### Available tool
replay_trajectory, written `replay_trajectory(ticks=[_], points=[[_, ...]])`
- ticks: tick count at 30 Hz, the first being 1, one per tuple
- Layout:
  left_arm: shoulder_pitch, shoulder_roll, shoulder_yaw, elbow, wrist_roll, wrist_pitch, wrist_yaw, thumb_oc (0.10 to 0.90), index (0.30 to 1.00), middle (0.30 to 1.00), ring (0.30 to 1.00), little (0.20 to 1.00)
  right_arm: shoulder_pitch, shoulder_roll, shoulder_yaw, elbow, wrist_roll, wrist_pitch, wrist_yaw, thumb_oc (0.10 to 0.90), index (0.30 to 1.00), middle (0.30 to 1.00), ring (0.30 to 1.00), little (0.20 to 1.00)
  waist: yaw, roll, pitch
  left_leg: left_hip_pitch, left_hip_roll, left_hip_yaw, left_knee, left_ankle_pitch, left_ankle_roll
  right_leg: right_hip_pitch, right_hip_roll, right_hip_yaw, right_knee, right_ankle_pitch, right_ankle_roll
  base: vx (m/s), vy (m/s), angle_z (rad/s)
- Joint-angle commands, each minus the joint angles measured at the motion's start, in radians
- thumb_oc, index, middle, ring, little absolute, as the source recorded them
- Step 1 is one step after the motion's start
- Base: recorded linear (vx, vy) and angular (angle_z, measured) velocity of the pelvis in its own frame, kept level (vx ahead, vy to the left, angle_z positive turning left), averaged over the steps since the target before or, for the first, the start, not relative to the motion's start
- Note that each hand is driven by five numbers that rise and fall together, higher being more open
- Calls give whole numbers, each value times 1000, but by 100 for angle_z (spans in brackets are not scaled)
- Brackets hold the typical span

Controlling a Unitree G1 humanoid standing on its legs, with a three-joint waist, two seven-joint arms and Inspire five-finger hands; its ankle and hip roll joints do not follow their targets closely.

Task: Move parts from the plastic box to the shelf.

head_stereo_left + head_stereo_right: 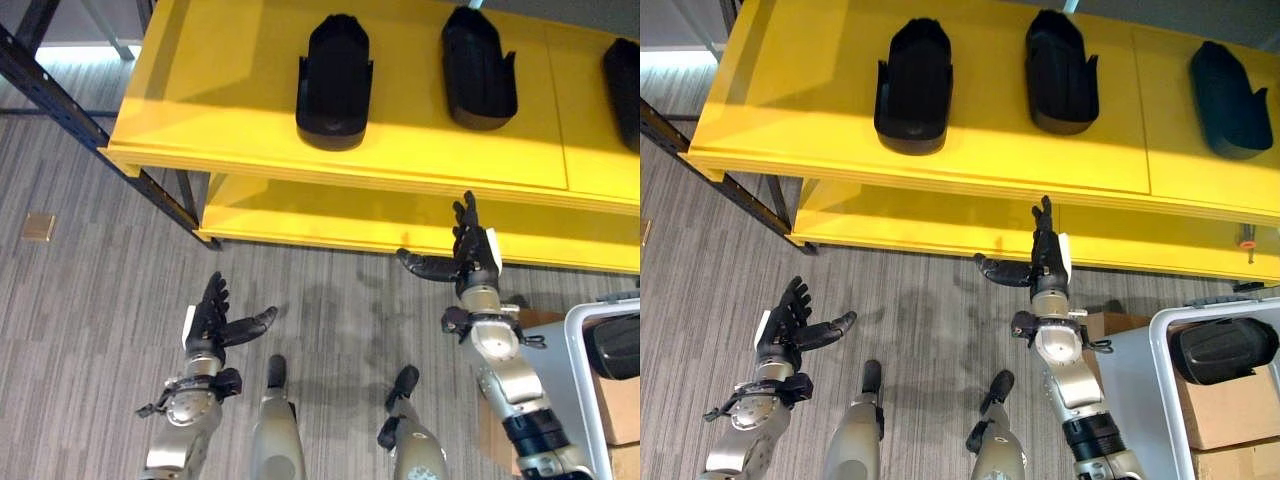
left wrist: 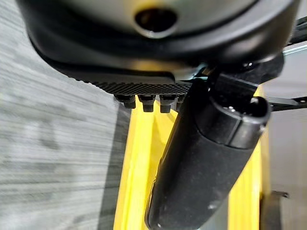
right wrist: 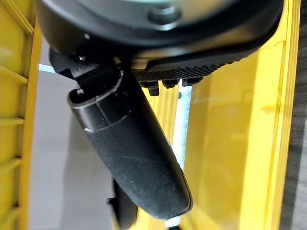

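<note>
Hovering before yellow shelf (image 1: 970,150) | left hand (image 1: 212,325) spread, empty | right hand (image 1: 1045,255) spread, empty

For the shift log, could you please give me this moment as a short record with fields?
shelf: yellow shelf, upper board above a lower one
parts on shelf: three black parts on the upper board: left, middle, right
plastic box: white-rimmed box at lower right, one black part inside
left hand: left hand open, empty, over the floor
right hand: right hand open, empty, raised before the lower board
</note>
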State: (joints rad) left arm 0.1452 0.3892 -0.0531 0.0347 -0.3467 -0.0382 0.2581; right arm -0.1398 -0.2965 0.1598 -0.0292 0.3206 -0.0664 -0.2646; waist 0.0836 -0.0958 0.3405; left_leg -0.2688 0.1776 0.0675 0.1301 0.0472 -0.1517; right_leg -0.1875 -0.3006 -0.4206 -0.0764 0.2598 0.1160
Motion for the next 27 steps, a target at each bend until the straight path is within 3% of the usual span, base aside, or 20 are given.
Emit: replay_trajectory(ticks=[1, 3, 6, 7, 9, 12, 21, 27], points=[[17, 81, 76, -127, 196, -78, 42, 900, 1000, 1000, 1000, 1000, -33, -21, -52, -118, 89, -156, 67, 900, 1000, 1000, 1000, 1000, -7, -4, -78, 82, 22, 59, -79, -4, 28, 197, -59, -40, 97, -135, 113, 26, -14, -5], [20, 106, 83, -139, 339, -65, 63, 900, 1000, 1000, 1000, 1000, 44, -9, -62, -148, 192, -171, 122, 900, 1000, 1000, 1000, 1000, -28, -3, -96, 111, 27, 70, -99, 0, 21, 211, -52, -36, 90, -142, 113, 34, -11, -6], [20, 119, 87, -142, 429, -60, 96, 900, 1000, 1000, 1000, 1000, 92, 5, -52, -154, 256, -176, 151, 900, 1000, 1000, 1000, 1000, -40, -1, -106, 130, 35, 82, -116, 6, 16, 221, -48, -32, 83, -147, 112, 16, -5, -5], [8, 143, 95, -133, 530, -50, 126, 900, 1000, 1000, 1000, 1000, 127, 2, -42, -164, 298, -173, 185, 900, 1000, 1000, 1000, 1000, -55, 0, -117, 152, 46, 97, -128, 10, 9, 227, -42, -20, 75, -152, 112, 0, 0, 0], [7, 144, 96, -128, 551, -53, 133, 900, 1000, 1000, 1000, 1000, 139, -2, -42, -170, 311, -173, 192, 900, 1000, 1000, 1000, 1000, -58, 0, -121, 158, 50, 103, -132, 11, 7, 230, -40, -17, 72, -154, 111, 12, -9, -11], [-20, 169, 106, -107, 707, -46, 187, 900, 1000, 1000, 1000, 1000, 170, -18, -45, -160, 338, -179, 205, 900, 1000, 1000, 1000, 1000, -82, 7, -131, 190, 66, 131, -149, 20, -2, 234, -32, 0, 65, -162, 107, 10, -6, -28], [-84, 179, 81, -61, 849, -3, 245, 900, 1000, 1000, 1000, 1000, 179, -27, -43, -138, 367, -184, 204, 900, 1000, 1000, 1000, 1000, -113, 10, -118, 203, 80, 164, -159, 26, -5, 218, -25, 21, 55, -159, 104, -12, 0, -16], [-221, 212, 24, 64, 982, 59, 296, 900, 1000, 1000, 1000, 1000, 141, -29, -17, -119, 384, -198, 201, 900, 1000, 1000, 1000, 1000, -139, -2, -95, 204, 87, 198, -153, 24, -4, 179, -19, 65, 54, -150, 104, -19, 11, -22]])
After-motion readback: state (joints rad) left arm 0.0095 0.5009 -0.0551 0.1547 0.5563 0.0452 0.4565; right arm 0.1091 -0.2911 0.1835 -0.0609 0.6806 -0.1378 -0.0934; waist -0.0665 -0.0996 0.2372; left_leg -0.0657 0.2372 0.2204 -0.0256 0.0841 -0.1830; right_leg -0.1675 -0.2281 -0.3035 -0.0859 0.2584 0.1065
